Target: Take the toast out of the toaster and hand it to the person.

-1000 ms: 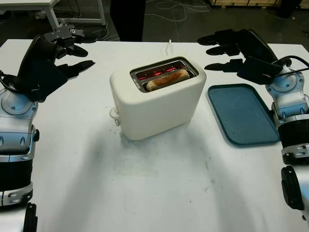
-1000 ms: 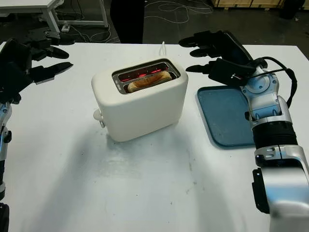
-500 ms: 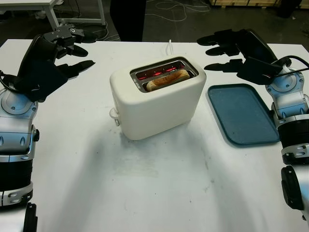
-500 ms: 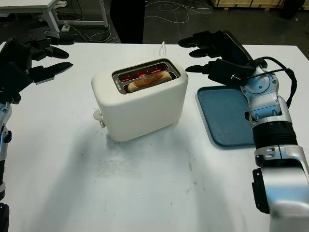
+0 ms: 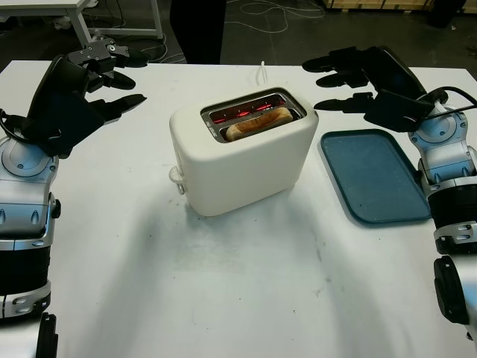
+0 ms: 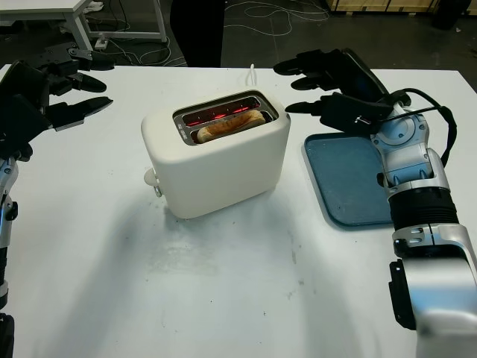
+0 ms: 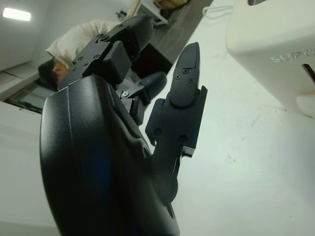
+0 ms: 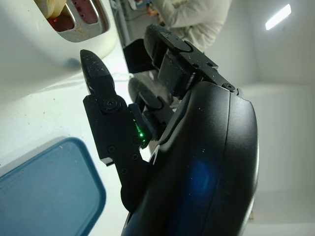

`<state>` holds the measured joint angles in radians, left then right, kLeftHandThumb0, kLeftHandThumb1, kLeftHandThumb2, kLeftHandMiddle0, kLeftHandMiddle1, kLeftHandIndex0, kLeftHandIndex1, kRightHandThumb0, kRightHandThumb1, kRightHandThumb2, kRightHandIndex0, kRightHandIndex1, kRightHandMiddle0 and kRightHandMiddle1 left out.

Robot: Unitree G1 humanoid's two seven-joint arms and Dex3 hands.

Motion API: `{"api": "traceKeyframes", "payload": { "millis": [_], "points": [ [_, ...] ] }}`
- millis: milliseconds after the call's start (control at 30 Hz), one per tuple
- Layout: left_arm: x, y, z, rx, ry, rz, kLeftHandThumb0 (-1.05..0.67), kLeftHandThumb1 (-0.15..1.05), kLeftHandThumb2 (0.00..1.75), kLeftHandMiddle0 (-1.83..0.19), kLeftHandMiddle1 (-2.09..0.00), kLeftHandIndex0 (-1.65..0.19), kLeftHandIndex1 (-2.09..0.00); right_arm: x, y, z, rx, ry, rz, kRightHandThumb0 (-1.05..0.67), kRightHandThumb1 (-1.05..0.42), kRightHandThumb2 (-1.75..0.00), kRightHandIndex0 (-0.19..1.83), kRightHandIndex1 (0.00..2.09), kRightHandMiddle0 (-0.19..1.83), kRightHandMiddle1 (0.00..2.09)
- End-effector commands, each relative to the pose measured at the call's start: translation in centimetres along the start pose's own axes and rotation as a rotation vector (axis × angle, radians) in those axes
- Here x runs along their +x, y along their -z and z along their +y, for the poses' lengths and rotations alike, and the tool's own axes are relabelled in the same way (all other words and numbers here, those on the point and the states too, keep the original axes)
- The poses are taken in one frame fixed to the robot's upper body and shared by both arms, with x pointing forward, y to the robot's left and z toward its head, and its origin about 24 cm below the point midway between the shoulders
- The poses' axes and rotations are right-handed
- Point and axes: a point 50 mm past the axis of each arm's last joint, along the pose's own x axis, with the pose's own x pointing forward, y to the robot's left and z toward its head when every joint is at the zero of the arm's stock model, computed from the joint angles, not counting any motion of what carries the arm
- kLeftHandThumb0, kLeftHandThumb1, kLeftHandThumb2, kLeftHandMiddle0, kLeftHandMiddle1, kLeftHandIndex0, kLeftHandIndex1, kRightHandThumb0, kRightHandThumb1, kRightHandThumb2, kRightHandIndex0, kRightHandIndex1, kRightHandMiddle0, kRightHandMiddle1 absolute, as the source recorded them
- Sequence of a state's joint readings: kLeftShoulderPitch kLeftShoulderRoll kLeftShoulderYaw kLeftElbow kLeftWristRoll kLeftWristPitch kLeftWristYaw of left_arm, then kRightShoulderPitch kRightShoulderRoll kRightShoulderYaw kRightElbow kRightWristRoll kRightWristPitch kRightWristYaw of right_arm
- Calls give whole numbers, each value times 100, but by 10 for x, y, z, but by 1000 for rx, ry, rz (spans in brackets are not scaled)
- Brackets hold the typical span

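Observation:
A cream toaster stands mid-table with its slots glowing red. A slice of toast sits in the near slot, its top edge just above the rim. My right hand hovers open to the right of the toaster, at slot height, a short gap away. My left hand is open above the table's far left, well clear of the toaster. A person in a light top stands beyond the table's far edge; dark trousers are visible there.
A blue tray lies flat on the table right of the toaster, below my right forearm. The toaster's white cord runs off the far edge. The toaster's lever knob sticks out on its left end.
My right hand has stayed still. The left hand, toaster and toast have not moved.

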<state>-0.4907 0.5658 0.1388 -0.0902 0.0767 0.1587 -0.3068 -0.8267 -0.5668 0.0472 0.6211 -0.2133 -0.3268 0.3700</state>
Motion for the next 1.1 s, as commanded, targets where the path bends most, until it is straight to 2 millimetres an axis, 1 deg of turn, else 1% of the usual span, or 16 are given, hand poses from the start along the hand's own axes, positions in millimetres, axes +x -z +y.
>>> {"api": "traceKeyframes", "payload": {
  "millis": [0,433,933,1067],
  "points": [
    [1,-3,1,7,2,-9,-26,89,13,-33,-97,-46,-56,1,-3,-3,-10,12,-19,-32,-78,0,87,1,77,1],
    [0,-2,2,0,-4,-12,-28,89,14,-33,-97,-45,-58,2,-3,-3,6,5,-15,-32,-78,0,84,0,75,0],
    [-1,-2,3,5,1,-7,-27,90,13,-34,-95,-44,-58,2,-3,-3,-8,7,-14,-33,-78,0,86,1,76,0],
    [-1,-2,2,-1,-5,-2,-28,90,12,-34,-95,-44,-59,2,-3,-3,-4,7,-17,-32,-78,0,86,1,76,0]
  ]
}}
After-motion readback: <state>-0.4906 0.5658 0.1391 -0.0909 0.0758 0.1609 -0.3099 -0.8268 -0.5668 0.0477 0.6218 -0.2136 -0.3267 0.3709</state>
